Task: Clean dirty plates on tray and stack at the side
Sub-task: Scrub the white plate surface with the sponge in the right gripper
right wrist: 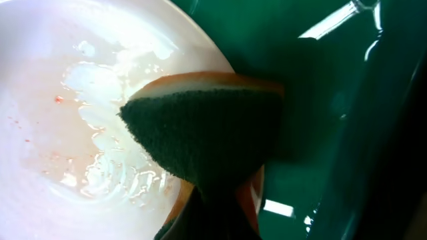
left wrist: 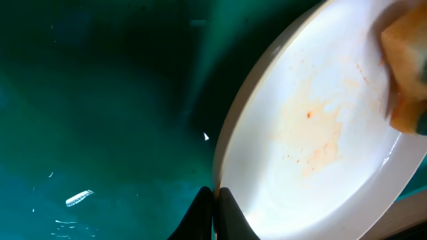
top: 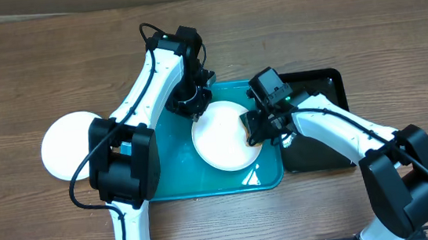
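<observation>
A white plate [top: 224, 139] lies on the teal tray [top: 174, 183]. My left gripper [top: 194, 110] is shut on the plate's far-left rim; in the left wrist view its fingers [left wrist: 215, 200] pinch the rim of the plate [left wrist: 313, 133], which carries a faint orange smear. My right gripper [top: 256, 129] is shut on a sponge [right wrist: 207, 127] with a dark green scrub face and orange-yellow body, pressed on the plate's right edge [right wrist: 60, 113]. Wet streaks and red specks show there. Another white plate [top: 67, 146] lies on the table left of the tray. The pale yellow plate is out of view.
A narrow black tray [top: 332, 116] lies right of the teal tray, partly under my right arm. The wooden table [top: 36, 66] surrounds both trays.
</observation>
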